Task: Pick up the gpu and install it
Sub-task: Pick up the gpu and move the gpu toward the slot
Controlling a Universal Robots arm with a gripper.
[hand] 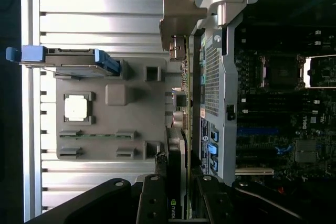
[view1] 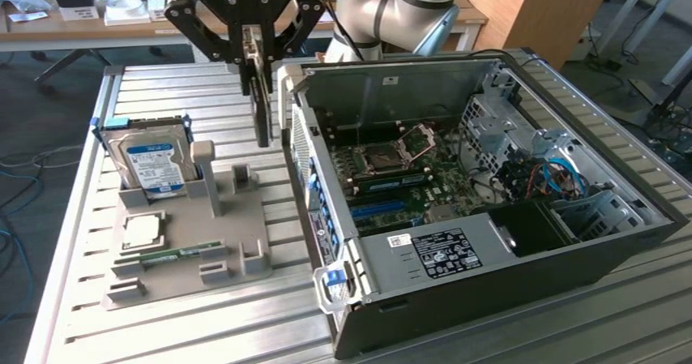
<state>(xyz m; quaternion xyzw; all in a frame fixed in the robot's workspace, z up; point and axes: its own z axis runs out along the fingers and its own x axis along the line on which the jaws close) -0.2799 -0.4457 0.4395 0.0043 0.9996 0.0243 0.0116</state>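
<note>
Silver-bracketed and dark, the gpu (view1: 261,117) hangs edge-down, pinched between the fingers of the gripper (view1: 255,60). In the exterior view it is at about ten o'clock from the motherboard (view1: 416,177), just outside the wall of the open computer case (view1: 605,242) and above the grey fixture tray (view1: 243,242). I judge it is held vertical to match the board's upward-facing slots.
</note>
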